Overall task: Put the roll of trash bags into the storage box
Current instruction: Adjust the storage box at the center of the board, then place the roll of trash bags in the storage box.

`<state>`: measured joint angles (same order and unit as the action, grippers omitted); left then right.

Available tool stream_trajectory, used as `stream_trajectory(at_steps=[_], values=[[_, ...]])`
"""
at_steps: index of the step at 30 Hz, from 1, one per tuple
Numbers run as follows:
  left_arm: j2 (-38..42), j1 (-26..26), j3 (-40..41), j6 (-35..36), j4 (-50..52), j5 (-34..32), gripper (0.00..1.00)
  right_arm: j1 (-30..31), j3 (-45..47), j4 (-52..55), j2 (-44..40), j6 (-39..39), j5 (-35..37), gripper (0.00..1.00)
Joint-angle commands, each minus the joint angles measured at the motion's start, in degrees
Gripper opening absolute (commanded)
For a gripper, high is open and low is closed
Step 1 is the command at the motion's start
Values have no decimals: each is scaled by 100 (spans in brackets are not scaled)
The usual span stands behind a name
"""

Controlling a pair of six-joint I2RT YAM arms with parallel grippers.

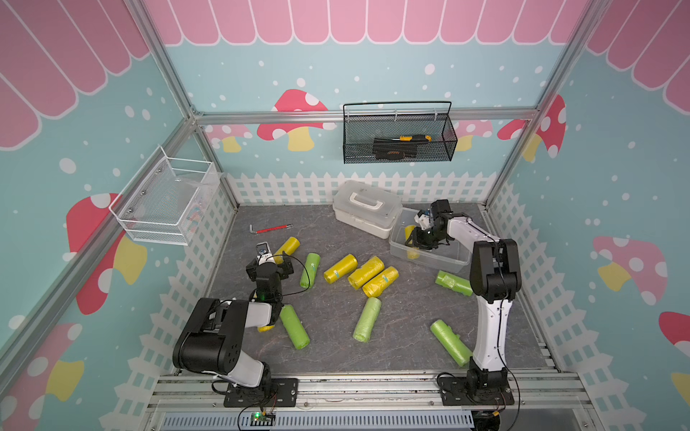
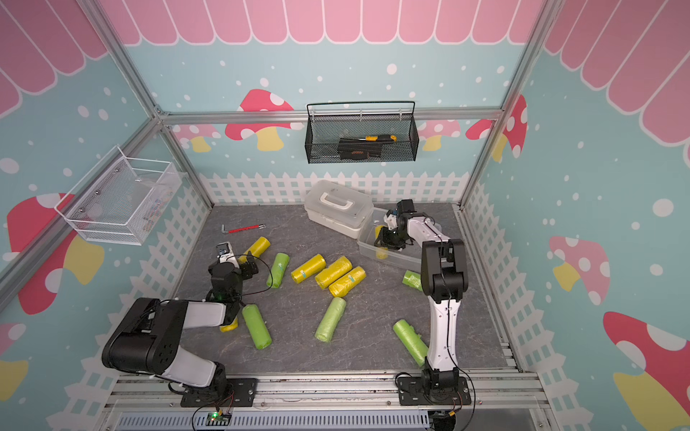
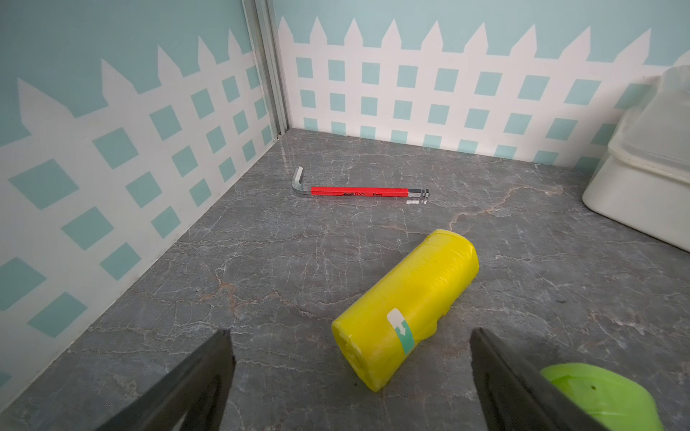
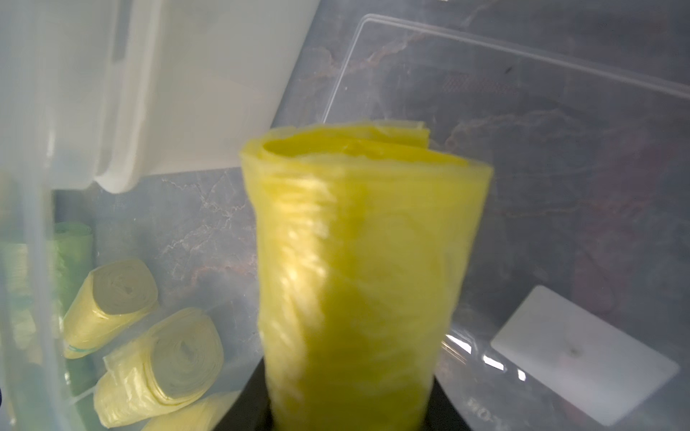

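Pinching yellow roll between right jaws, inside storage box.

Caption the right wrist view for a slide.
Right hand grips a yellow trash-bag roll inside the clear storage box.

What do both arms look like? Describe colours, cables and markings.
Left arm and right arm: white link shells, black joint housings, black base plates on an aluminium rail, thin black cables looping outside. A green light glows on the left arm. Left hand and right hand are black.
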<state>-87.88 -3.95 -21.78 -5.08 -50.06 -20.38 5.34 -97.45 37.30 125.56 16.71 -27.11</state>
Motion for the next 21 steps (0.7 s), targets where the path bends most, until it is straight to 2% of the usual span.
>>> stream_trajectory(at_steps=[1,7,11,13,15,17,21], values=[[-10,-20,-37,87,-108,-53,99,28,138,244,-465,-365,-324,36],[70,-36,-21,141,-105,-29,99,28,296,694,-684,-816,-356,36],[854,-228,-515,349,1441,-86,97,24,293,687,-705,-754,-382,36],[1217,-282,-836,216,2212,-161,96,28,193,642,-605,-621,-391,36],[1486,-287,-1055,28,2674,151,97,27,76,589,-493,-473,-382,36],[1613,-361,-1280,-159,3075,747,96,28,1,469,-399,-276,-325,36],[1456,-765,-1826,-517,3625,1723,94,27,-264,261,-142,149,-282,36]])
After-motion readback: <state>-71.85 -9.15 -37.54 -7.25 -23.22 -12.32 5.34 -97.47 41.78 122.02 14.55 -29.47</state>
